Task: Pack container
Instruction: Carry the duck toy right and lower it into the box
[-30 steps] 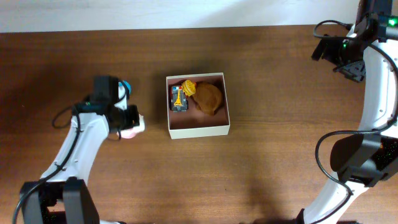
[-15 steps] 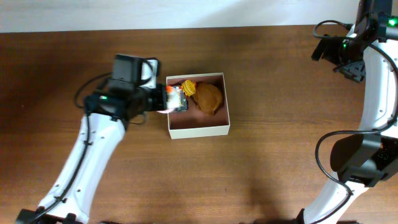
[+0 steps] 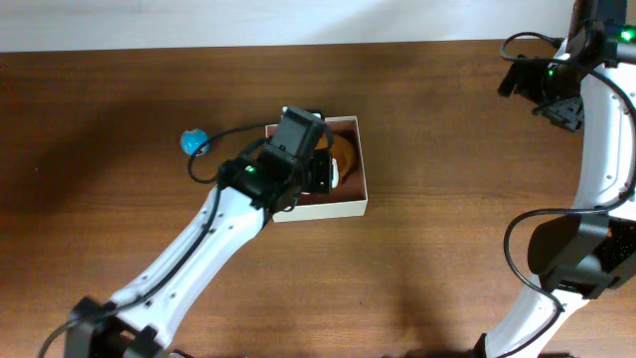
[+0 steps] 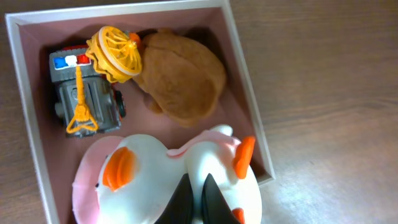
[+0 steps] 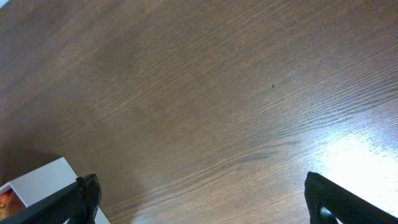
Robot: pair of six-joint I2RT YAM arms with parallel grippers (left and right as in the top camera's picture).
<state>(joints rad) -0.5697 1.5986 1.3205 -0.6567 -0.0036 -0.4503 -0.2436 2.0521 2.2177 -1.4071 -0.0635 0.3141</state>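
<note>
The container (image 3: 343,209) is a square white box with a pink-brown inside, at the table's middle. In the left wrist view its right wall (image 4: 246,81) shows, and inside lie a grey toy car (image 4: 84,102), a yellow lattice ball (image 4: 114,55) and a brown plush (image 4: 183,78). My left gripper (image 4: 196,194) is shut on a white and pink toy with orange parts (image 4: 155,180) and holds it over the container's front half. From overhead the left gripper (image 3: 323,175) covers much of the container. My right gripper (image 5: 205,199) is open and empty, far to the right (image 3: 556,94).
A small blue ball (image 3: 193,141) lies on the wooden table left of the container. A corner of the container (image 5: 37,183) shows at the lower left of the right wrist view. The table's far edge runs along the top.
My left arm has swung right from the table's left side to over the container, carrying the white and pink toy. The blue ball is now uncovered. The right arm has not moved.
</note>
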